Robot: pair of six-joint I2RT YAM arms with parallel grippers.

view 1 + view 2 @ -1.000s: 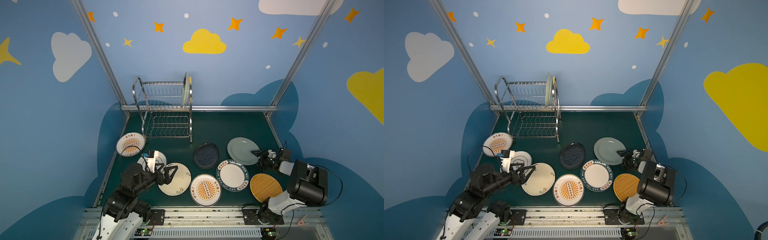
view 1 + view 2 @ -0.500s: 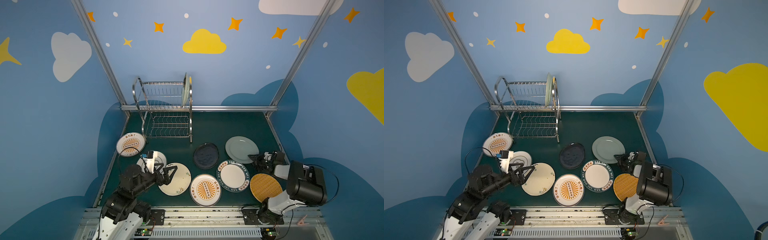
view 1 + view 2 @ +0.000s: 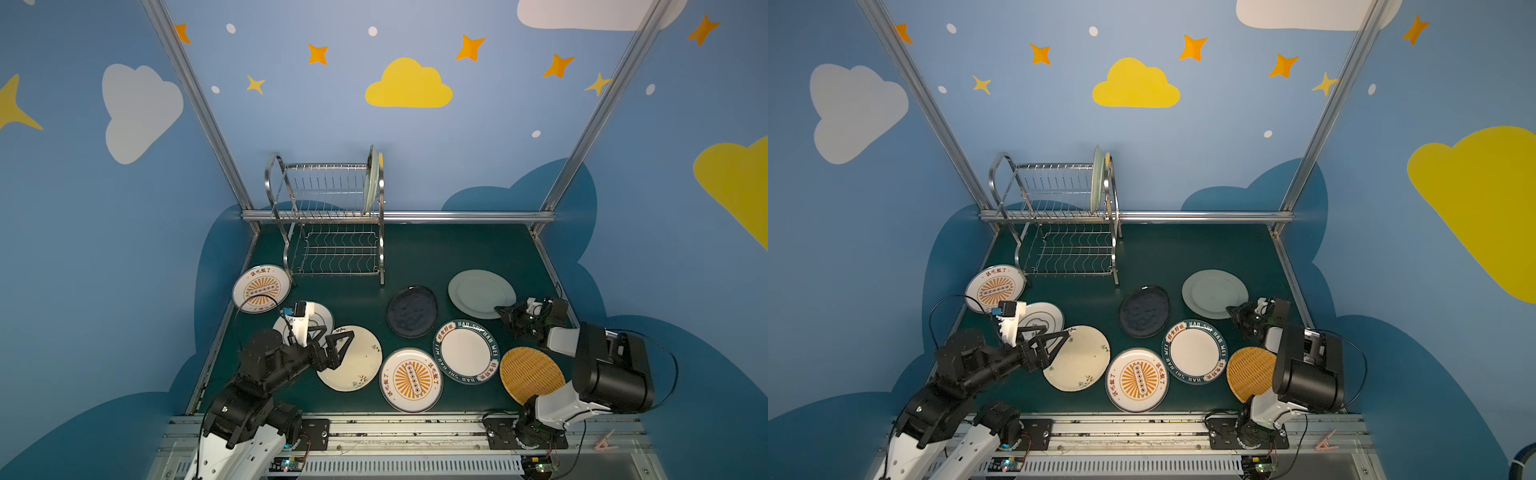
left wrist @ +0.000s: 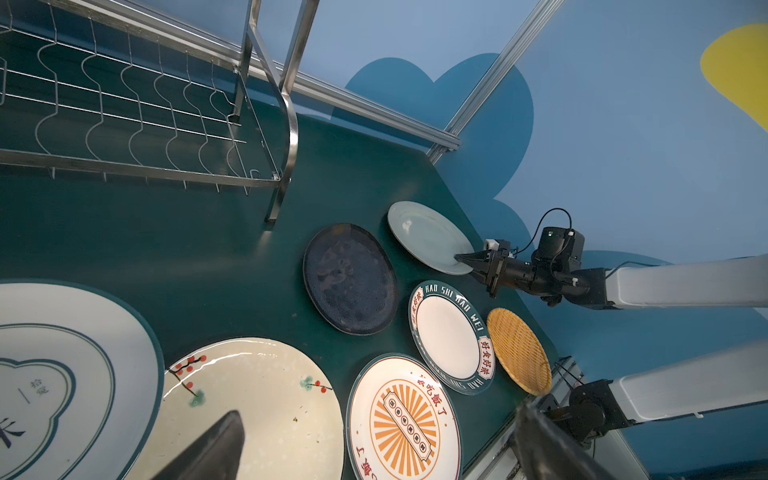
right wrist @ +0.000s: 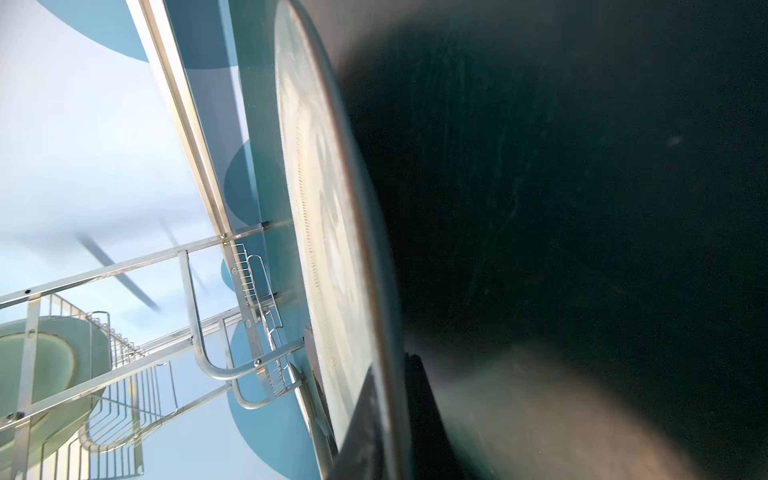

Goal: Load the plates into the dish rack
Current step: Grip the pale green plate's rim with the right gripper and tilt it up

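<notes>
I have the green plate (image 3: pixel 478 291) tilted just off the mat (image 3: pixel 419 257) at the right, just beside the black plate (image 3: pixel 411 311). My right gripper (image 3: pixel 500 309) is pinched almost fully closed on its near rim. A second green plate (image 3: pixel 371 183) stands on edge in the upper tier of the rack (image 3: pixel 332 216), at its right end. My left gripper (image 3: pixel 337 332) hangs spread wide and empty above the floral plate (image 3: pixel 357 370), next to the cloud plate (image 3: pixel 322 316).
</notes>
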